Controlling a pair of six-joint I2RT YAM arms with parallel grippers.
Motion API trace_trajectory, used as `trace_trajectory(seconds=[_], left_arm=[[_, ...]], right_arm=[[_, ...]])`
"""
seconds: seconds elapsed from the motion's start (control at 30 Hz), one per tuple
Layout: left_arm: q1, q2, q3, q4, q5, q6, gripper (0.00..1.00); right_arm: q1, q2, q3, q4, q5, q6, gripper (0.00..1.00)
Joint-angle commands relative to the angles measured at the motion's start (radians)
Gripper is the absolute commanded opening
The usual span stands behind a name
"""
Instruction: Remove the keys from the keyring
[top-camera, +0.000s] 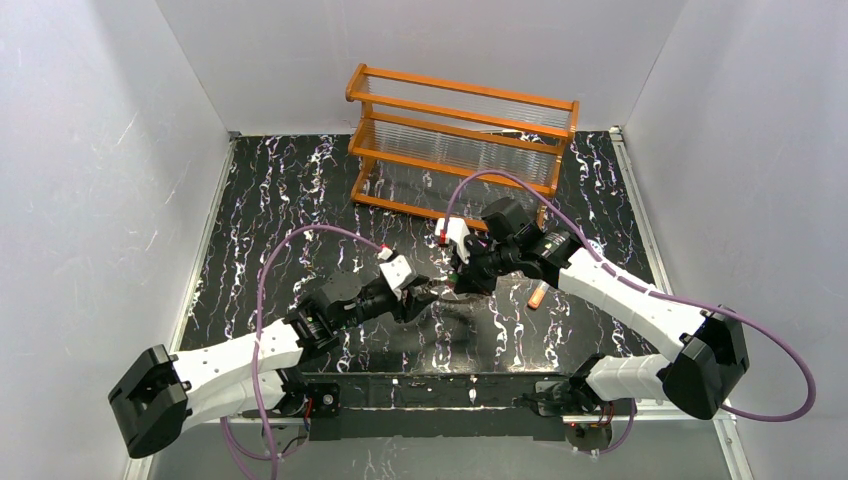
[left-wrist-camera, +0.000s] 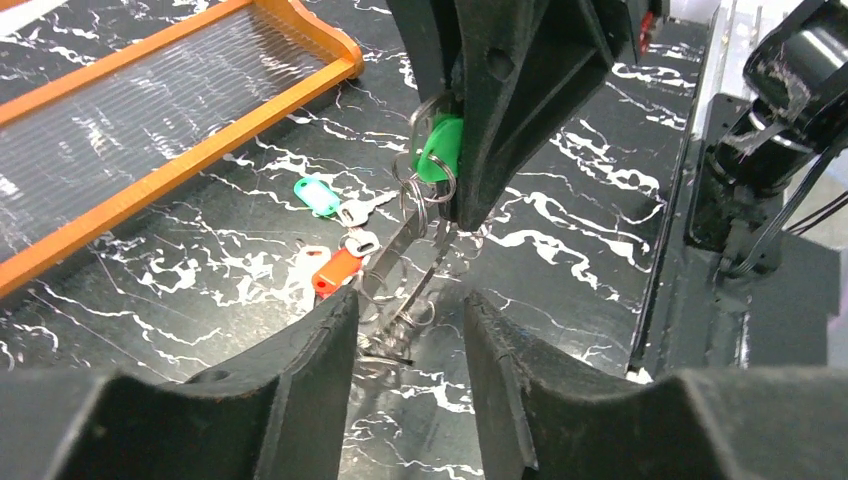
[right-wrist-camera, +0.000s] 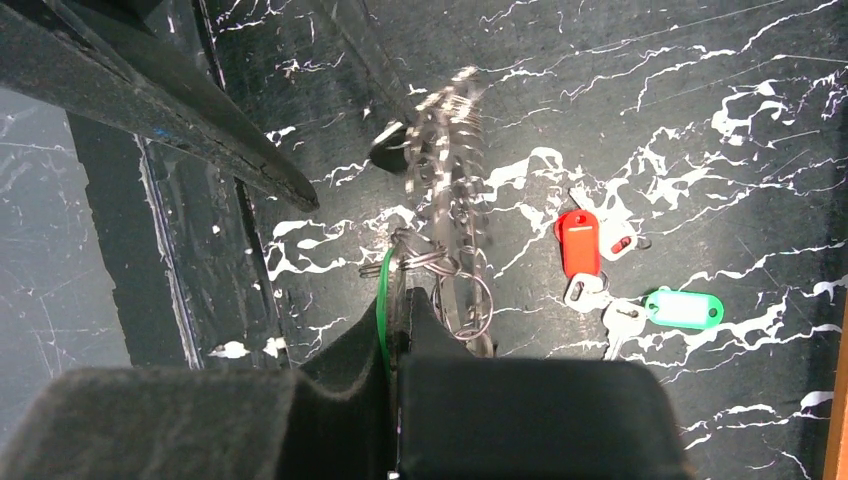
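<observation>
Your right hand (right-wrist-camera: 400, 310) pinches the green key (left-wrist-camera: 440, 150); the keyring (left-wrist-camera: 405, 270) dangles beneath, over the bench (left-wrist-camera: 600, 200). Your left hand (left-wrist-camera: 410, 315) gapes astride it (red key (left-wrist-camera: 335, 272) and teal key (left-wrist-camera: 317, 195) lie freed). Next, probably: clamp the ring, then twist the key off.

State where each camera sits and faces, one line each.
Top external: above and behind left arm and right arm, looking down on table and orange rack.
Left wrist: on its arm, facing the right tool pinching the green key; left tool frames the bottom.
Right wrist: looks down past its shut tool at the table.
Shared: both wrist views show the loose red key.
</observation>
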Motion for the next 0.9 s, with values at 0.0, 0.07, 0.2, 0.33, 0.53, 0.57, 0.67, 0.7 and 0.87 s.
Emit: trace_trajectory(seconds=[0.0,0.07,0.2,0.33,0.53,0.57,0.67,0.7,0.87], left_arm=[[-0.002,0.007,0.033,0.041,0.041,0.088,0.37],[-0.001,0.024,0.045,0.052,0.059,0.087,0.36],[-0.001,0.053,0.072,0.061,0.053,0.063,0.31],[-0.001,0.068,0.09,0.061,0.051,0.04,0.31],[-0.001,0.107,0.107,0.063,0.044,0.032,0.28],[-0.001,0.115,0.113,0.063,0.051,0.032,0.28],[-0.001,0.131,0.127,0.063,0.066,0.029,0.28],[-0.001,0.134,0.13,0.063,0.068,0.028,0.27],[-0.001,0.14,0.133,0.063,0.057,0.038,0.24]], right_arm=[[-0.002,-0.016,0.002,0.081,-0.031,0.025,0.01],[-0.002,-0.015,-0.004,0.088,-0.031,0.031,0.01],[-0.002,-0.011,-0.018,0.098,-0.032,0.043,0.01],[-0.002,-0.01,-0.022,0.104,-0.033,0.054,0.01],[-0.002,-0.008,-0.021,0.112,-0.044,0.067,0.01],[-0.002,-0.006,-0.021,0.112,-0.045,0.067,0.01],[-0.003,-0.004,-0.022,0.111,-0.04,0.068,0.01],[-0.002,-0.003,-0.022,0.111,-0.04,0.069,0.01],[-0.001,-0.001,-0.027,0.11,-0.044,0.07,0.01]])
